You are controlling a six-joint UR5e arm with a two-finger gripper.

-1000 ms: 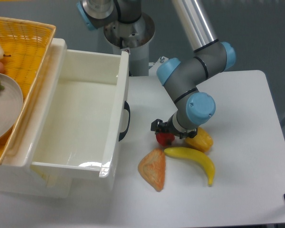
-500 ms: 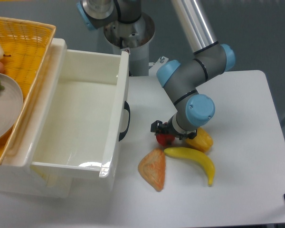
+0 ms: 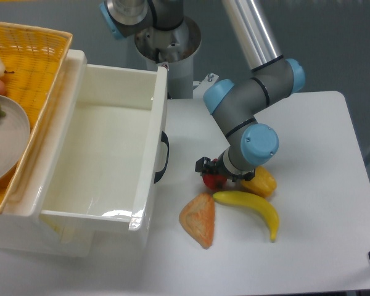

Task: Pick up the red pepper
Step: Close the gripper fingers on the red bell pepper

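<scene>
Landmark = white bin (image 3: 111,148), big open tub on the left part of the table (image 3: 320,246).

Far left of bin: yellow wicker basket (image 3: 31,55) overlapping bin's left rim, w/ a white plate (image 3: 6,142) in it; bits of food on plate at frame edge, too cropped to ID.

Bin: black handle (image 3: 163,157) on its right wall.

Behind bin's right corner: arm base (image 3: 166,37), grey w/ blue caps.

Right of bin, just past the handle: gripper (image 3: 213,172), black, low at table level, hanging off the grey/blue wrist (image 3: 256,145). Red pepper (image 3: 214,180) sits right under/between the fingers, only its lower part showing. How open the fingers are around it, and whether they actually pinch it or just bracket it – can't tell; pepper appears at table height.

Below pepper, right of bin's front corner: orange triangular piece (image 3: 198,220), flat on table, apart from pepper.

Further right: banana (image 3: 250,208), curved, lying just under pepper & gripper, near the orange piece's tip. Yellow pepper (image 3: 260,180) just right of gripper, partly under the wrist, touching or nearly touching banana.
</scene>
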